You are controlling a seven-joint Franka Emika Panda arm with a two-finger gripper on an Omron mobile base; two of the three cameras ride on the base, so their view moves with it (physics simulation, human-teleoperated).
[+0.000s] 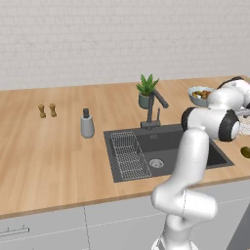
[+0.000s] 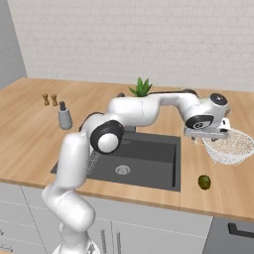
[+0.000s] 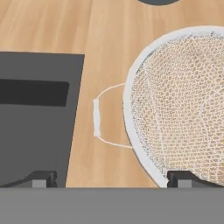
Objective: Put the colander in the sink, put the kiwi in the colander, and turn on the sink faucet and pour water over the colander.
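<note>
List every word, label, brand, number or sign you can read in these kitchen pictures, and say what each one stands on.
None: no readable text shows in any view.
The soap dispenser is plain grey, with no label.
The colander, sink and faucet carry no brand or marking.
The two small shakers are too small to tell whether they bear any lettering.

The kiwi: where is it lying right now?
In the right base view the kiwi lies on the wooden counter, right of the sink, in front of the colander.
</note>
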